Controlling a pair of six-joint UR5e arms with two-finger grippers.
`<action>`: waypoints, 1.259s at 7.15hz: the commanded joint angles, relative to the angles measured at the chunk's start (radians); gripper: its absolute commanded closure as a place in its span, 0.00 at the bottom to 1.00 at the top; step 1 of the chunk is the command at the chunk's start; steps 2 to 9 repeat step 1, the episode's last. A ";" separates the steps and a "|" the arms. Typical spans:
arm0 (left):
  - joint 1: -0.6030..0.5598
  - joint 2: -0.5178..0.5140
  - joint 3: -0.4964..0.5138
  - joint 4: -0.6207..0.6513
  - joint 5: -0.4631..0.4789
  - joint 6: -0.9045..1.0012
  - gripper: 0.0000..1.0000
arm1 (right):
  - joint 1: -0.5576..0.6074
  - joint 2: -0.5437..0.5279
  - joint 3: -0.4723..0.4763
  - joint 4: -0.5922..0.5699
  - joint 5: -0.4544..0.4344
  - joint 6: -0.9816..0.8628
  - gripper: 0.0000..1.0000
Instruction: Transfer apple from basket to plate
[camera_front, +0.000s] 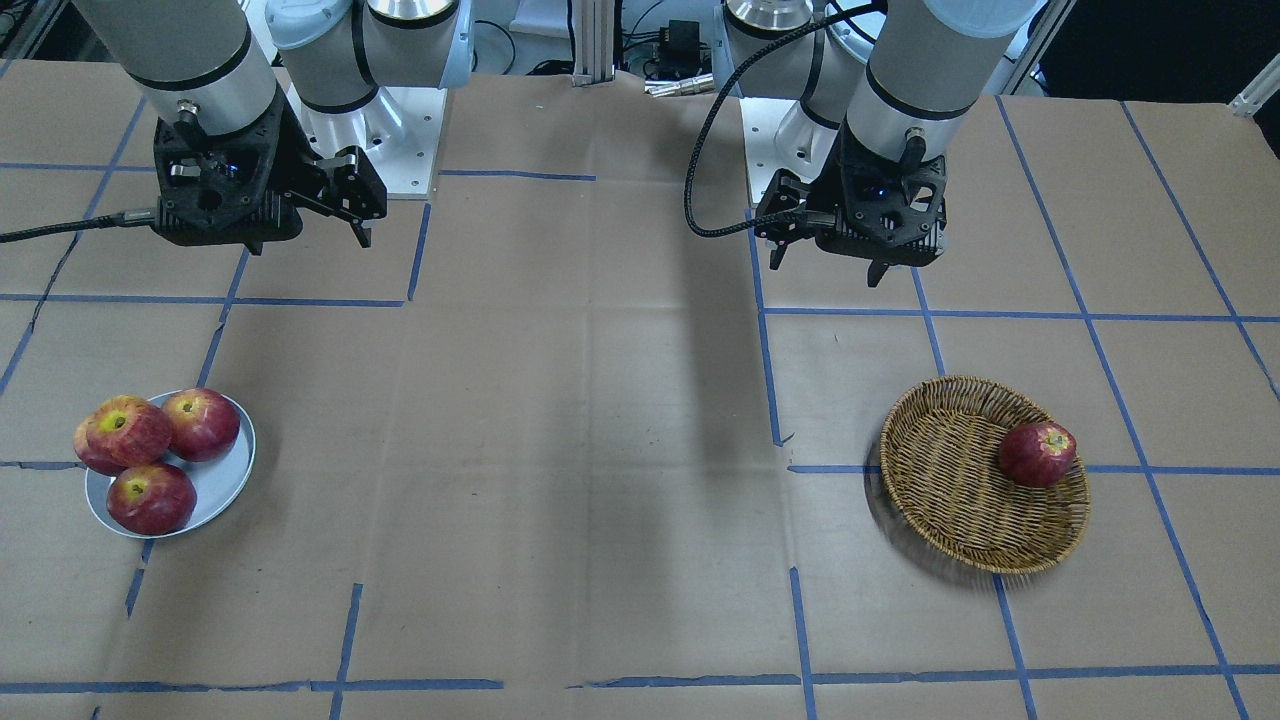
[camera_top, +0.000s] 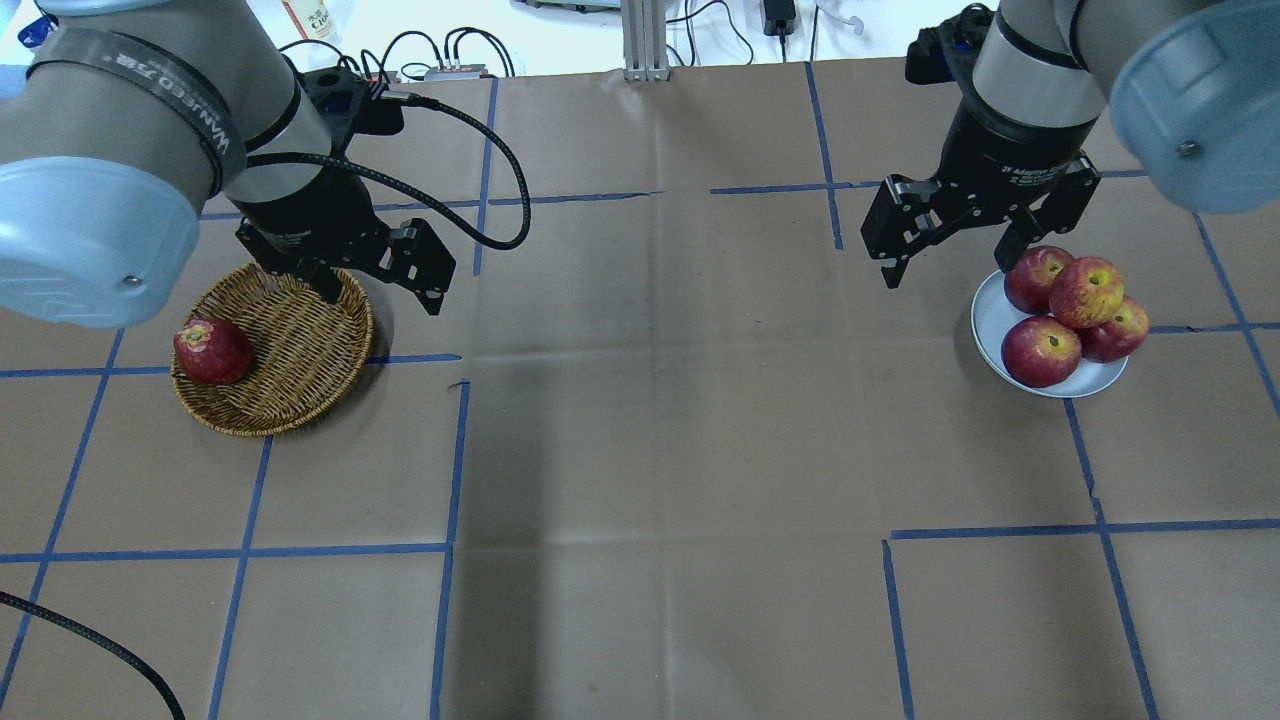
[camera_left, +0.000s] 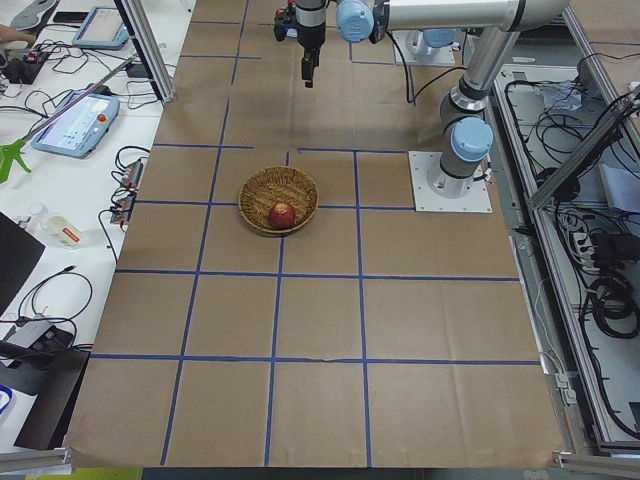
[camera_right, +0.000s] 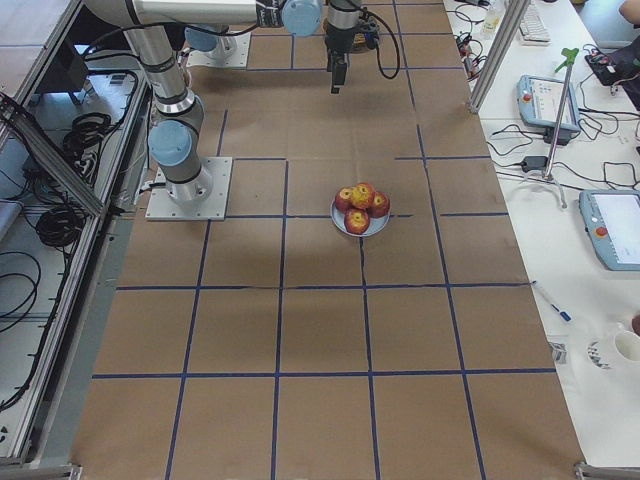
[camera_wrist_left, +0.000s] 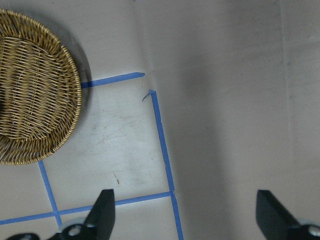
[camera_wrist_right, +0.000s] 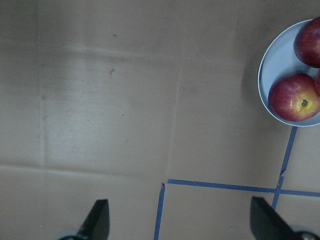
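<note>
The apple (camera_top: 1086, 291), streaky pinkish-red with a yellow patch at the stem, lies on top of several darker red apples on the pale grey-blue plate (camera_top: 990, 322). It also shows in the front view (camera_front: 124, 430). The wicker basket (camera_top: 300, 345) holds one darker red apple (camera_top: 212, 350) at its rim. My right gripper (camera_top: 945, 272) is open and empty, raised above the table just beside the plate. My left gripper (camera_top: 383, 298) is open and empty, raised above the table beside the basket.
The table is brown paper (camera_top: 660, 430) with a grid of blue tape lines. The robot bases and cables stand at the table's robot-side edge (camera_front: 600, 70). The basket (camera_wrist_left: 35, 90) and the plate (camera_wrist_right: 272, 65) each show at the edge of a wrist view.
</note>
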 joint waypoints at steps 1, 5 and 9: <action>0.000 0.000 -0.001 0.002 0.001 0.000 0.01 | 0.000 0.000 0.001 -0.004 0.000 0.000 0.00; 0.000 0.000 -0.001 0.002 0.001 0.000 0.01 | 0.000 0.000 0.001 -0.004 0.000 0.000 0.00; 0.000 0.000 -0.001 0.002 0.001 0.000 0.01 | 0.000 0.000 0.001 -0.004 0.000 0.000 0.00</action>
